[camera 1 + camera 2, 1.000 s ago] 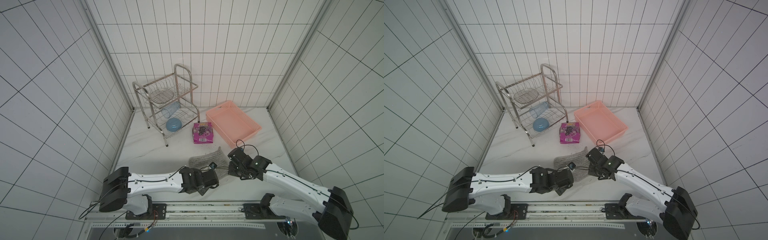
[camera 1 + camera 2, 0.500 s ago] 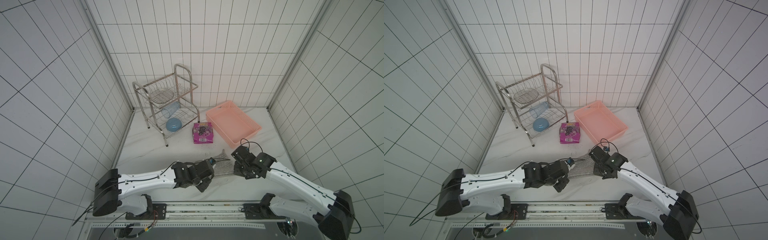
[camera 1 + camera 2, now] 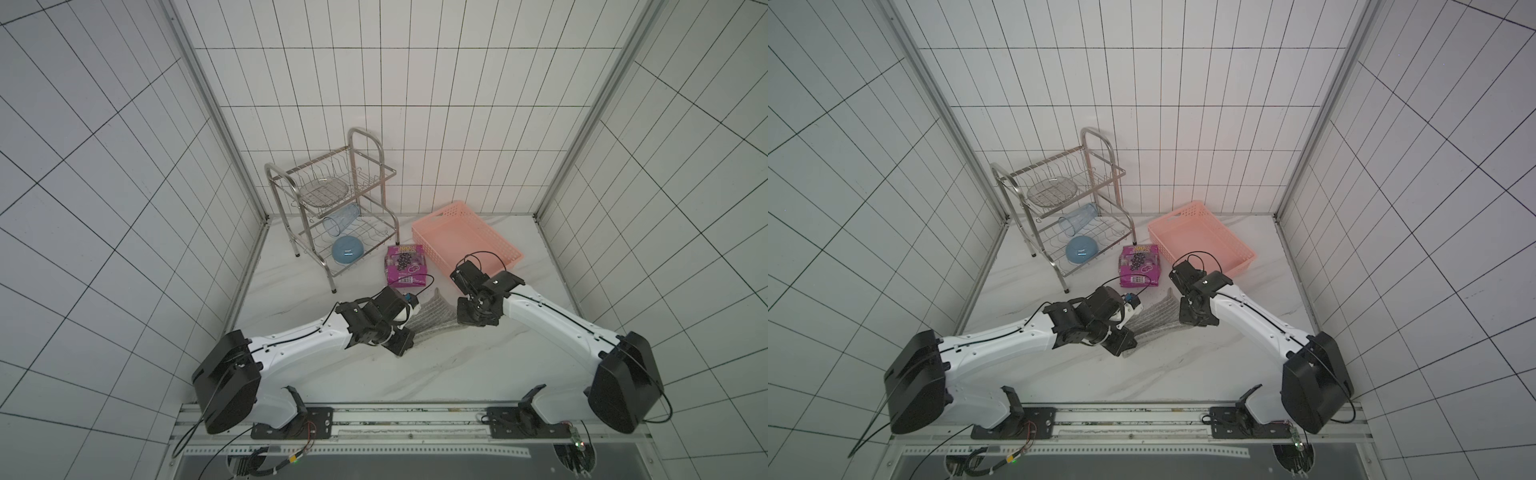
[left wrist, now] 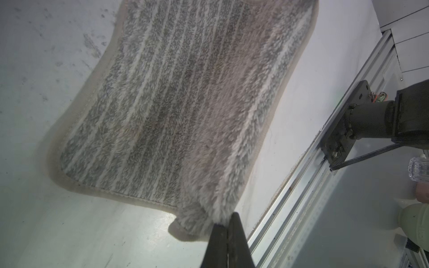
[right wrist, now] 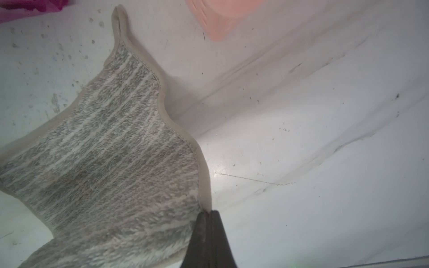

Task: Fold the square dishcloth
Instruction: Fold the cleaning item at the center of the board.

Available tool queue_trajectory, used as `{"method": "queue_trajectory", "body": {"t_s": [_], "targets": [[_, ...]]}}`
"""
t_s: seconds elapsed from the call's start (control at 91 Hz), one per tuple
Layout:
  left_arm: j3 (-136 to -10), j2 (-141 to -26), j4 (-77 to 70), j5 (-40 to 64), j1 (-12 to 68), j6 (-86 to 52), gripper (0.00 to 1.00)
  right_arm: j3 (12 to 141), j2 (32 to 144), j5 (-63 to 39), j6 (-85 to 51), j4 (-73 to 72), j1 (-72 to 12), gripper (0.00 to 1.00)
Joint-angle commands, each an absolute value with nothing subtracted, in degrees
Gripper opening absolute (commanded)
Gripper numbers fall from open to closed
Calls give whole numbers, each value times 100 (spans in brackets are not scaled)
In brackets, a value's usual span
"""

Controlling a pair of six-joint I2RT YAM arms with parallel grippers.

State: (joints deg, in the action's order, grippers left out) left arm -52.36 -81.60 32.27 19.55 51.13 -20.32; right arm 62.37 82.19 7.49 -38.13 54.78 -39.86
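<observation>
Both arms meet in the middle of the marble desk (image 3: 457,365), and the square dishcloth (image 3: 432,318) hangs between them, just in front of the magenta snack packet (image 3: 405,266). The left pincer (image 4: 228,222) has its jaws pressed together on one fluffy corner of the cloth, clear in the left wrist view. The right pincer (image 5: 209,212) is clamped tight on the beige border at the opposite near corner. The striped dishcloth (image 5: 104,174) sags and ripples between the two grips, its near edge raised off the desk. Its far edge trails down onto the marble, one far corner poking up towards the packet. Behind on the right sits the pink basket (image 3: 461,237), well apart from the cloth. At the back left stands the metal dish rack (image 3: 363,133), with a blue bowl (image 3: 347,249) on its lower shelf.
</observation>
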Motion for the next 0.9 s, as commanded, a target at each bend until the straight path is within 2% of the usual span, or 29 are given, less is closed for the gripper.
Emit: {"method": "queue_trajectory", "body": {"t_s": [0.0,0.484,0.89], "targets": [[-5253,-8366,2806,2358,4915,-2006,0,6639,8529,654,-3394,5439,-3897,0],[-4809,-8534,2442,2549,4367,-2516,0,7858,10003,450,-2904,5328,-3806,2],[-4571,-8443,2268,2048,4133,-2786,0,8424,10832,500,-2779,5240,-3806,8]]}}
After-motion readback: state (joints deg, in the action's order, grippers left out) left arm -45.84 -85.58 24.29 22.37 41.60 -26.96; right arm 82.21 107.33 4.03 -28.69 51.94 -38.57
